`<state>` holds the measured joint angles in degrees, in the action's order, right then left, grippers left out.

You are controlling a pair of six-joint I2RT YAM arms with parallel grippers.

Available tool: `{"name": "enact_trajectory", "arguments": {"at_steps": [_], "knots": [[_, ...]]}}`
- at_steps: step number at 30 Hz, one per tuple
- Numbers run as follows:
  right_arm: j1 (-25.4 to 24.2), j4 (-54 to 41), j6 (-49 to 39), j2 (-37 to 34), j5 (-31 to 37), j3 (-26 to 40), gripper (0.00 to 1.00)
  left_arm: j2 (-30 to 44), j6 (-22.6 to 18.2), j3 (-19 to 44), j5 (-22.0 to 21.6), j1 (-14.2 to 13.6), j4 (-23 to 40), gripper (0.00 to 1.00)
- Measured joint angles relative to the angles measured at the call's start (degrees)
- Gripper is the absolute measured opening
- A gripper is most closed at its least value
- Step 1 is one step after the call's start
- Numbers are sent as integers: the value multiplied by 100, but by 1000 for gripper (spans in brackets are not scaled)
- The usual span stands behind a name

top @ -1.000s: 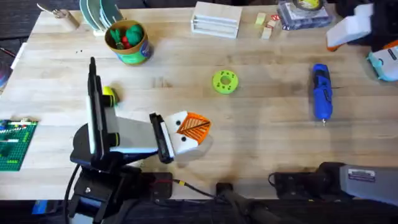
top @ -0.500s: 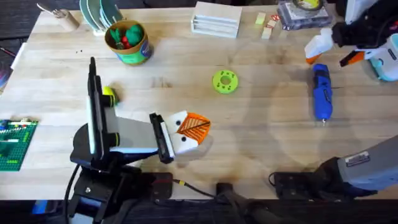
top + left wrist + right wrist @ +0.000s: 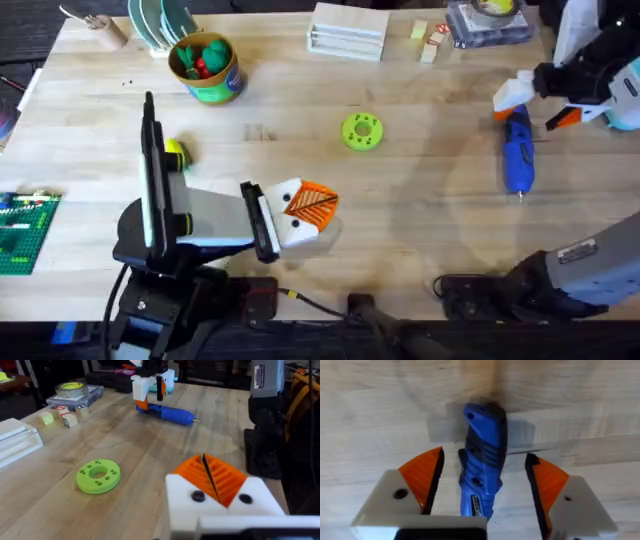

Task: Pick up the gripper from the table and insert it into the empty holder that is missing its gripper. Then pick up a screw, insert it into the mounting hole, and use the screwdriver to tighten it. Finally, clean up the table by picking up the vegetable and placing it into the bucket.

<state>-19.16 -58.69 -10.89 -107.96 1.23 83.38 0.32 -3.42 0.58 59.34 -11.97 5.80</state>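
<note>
Both jaws of the right gripper [image 3: 482,490] straddle the screwdriver [image 3: 482,462], spread apart; left gripper [image 3: 310,207] apparently closed.

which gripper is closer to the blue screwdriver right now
Right. The right gripper is open, its orange pads either side of the screwdriver. The left gripper sits far across the table, near its own base, pads together.

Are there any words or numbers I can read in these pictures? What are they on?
None can be read.
White label on the right arm: print too small.
The bucket: wall print too blurred.
Small blocks on the table: red marks, unreadable.
The screwdriver, between the open right gripper fingers: label print too small.
</note>
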Motion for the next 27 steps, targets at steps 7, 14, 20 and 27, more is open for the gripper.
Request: {"name": "enact_trajectory", "arguments": {"at_steps": [7, 14, 20, 27], "knots": [[-4, 527, 41, -1, -2, -528, 979, -1, 0, 0, 2, 0, -1, 16], [-4, 719, 65, 0, 29, -808, 905, -2, 0, 0, 2, 0, 0, 16], [-26, 734, 101, -37, 107, -808, 616, 0, 0, 0, 2, 0, -1, 16], [-56, 749, 126, -90, 241, -790, 287, 0, 0, 0, 2, 0, 0, 16]]}}
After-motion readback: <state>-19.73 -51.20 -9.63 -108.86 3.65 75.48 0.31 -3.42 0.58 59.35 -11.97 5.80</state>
